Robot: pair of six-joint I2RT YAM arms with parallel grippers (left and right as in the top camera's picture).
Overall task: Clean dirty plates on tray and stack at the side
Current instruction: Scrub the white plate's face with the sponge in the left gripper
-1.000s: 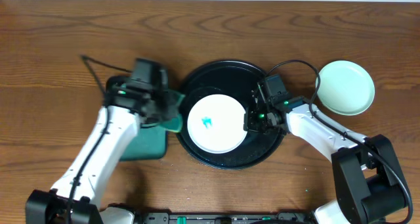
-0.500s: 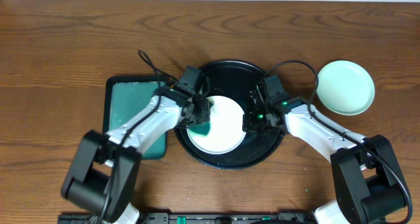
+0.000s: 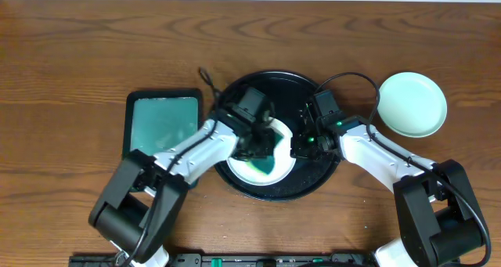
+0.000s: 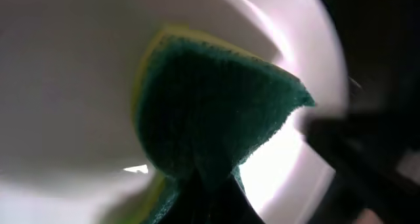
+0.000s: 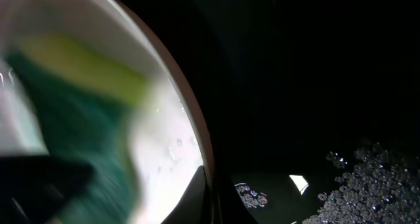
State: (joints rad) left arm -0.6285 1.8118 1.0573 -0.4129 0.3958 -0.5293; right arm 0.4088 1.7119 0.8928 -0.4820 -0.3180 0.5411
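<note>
Sponge (image 4: 216, 112), green scour face w/ yellow backing, was clamped in the left gripper (image 3: 262, 139) and pressed onto the white plate (image 4: 65, 86) directly beneath it, presumably to scrub. Right gripper (image 3: 300, 144) was clenched on the plate's rim at its fingertips, apparently to stop sliding. Plate lay in the tray (image 3: 321, 177), under both grippers. Exposed surface looked glossy, wet; no smear visible. Mint plate (image 3: 412, 104) sat well clear, beyond the right gripper.

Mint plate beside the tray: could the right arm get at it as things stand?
Probably yes. The mint plate lies close beside that arm, with nothing on it or in between. But the right gripper seems shut on the white plate's rim, so it would have to let go first.
</note>
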